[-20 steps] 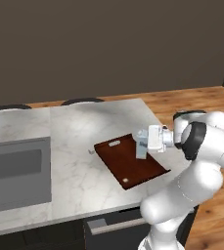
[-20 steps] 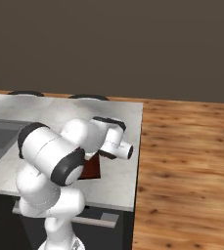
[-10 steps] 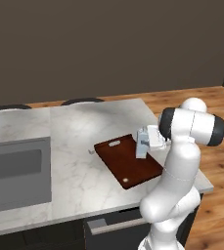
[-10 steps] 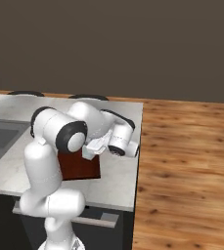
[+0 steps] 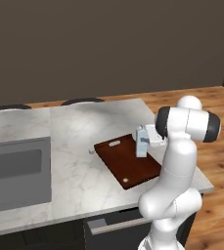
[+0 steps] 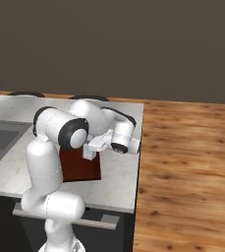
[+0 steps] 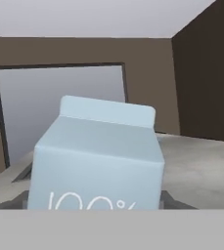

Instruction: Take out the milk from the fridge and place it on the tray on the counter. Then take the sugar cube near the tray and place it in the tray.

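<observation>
Milk (image 7: 96,161) upright, close, "100%" on front.

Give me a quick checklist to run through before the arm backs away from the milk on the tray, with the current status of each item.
1. Milk is over the tray, near its far right edge: ok.
2. Milk is upright, gabled top up: ok.
3. Milk's base rests flat on the tray: cannot tell, the bottom is hidden in the hand view.
4. Gripper has let go of the milk: cannot tell, the fingers sit right beside the carton and the contact is hidden.
5. Sugar cube lies on the counter just left of the tray, ready for the next pick: ok.
6. Tray has free space left for the sugar cube: ok.
</observation>
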